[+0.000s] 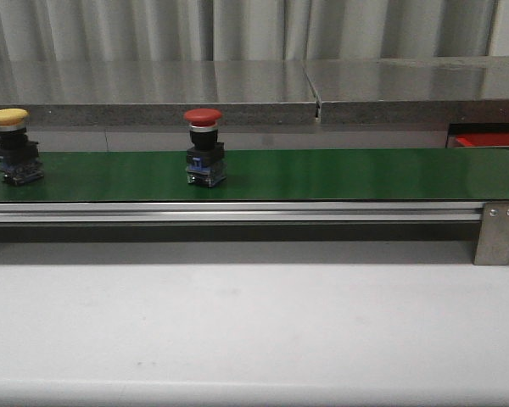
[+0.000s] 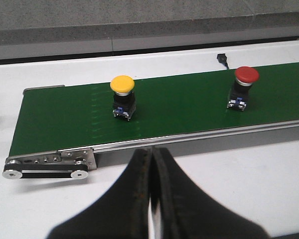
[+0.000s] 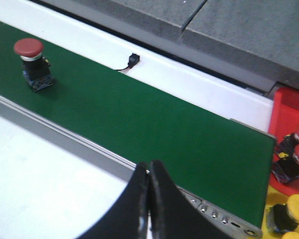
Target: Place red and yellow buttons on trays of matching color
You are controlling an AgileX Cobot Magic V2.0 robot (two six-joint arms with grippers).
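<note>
A yellow button (image 1: pixel 11 146) and a red button (image 1: pixel 204 147) stand upright, well apart, on the green belt (image 1: pixel 339 174). Both claws, left (image 2: pixel 151 172) and right (image 3: pixel 149 185), are closed on nothing above the white desk (image 1: pixel 254 322). At the belt's end, the red tray (image 3: pixel 289 112) and yellow tray (image 3: pixel 275 198) already hold buttons.

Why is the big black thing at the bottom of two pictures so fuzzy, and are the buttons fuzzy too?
In the left wrist view the left gripper sits too near the lens, so it blurs; the same goes for the right gripper in the right wrist view. The yellow button and red button look fairly sharp.
</note>
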